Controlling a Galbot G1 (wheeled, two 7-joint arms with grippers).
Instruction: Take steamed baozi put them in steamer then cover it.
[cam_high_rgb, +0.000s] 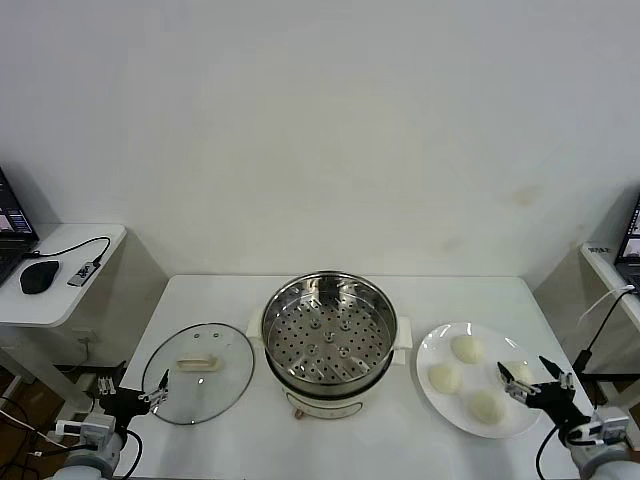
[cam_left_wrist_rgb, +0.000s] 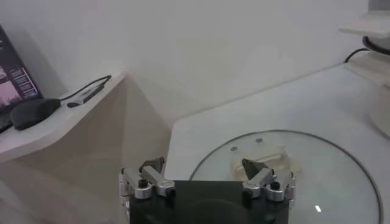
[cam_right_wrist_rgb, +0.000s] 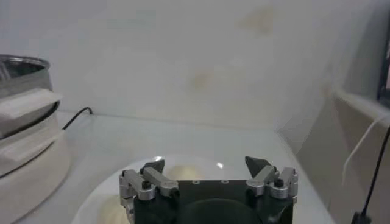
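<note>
While both arms waited low at the counter's (cam_high_rgb: 330, 440) near edge, the left gripper (cam_high_rgb: 155, 393) hung with fingers apart at the rim of the cover (cam_high_rgb: 198, 372). The right gripper (cam_high_rgb: 530, 378), also spread and empty, hovered over the plate (cam_high_rgb: 432, 352) holding four steamed baozi (cam_high_rgb: 465, 348). Between them stood the uncovered steamer (cam_high_rgb: 329, 340).

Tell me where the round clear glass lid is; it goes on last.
In the head view the round clear glass lid lies flat on the white table, on the robot's left beside the shiny steel steamer pot.
</note>
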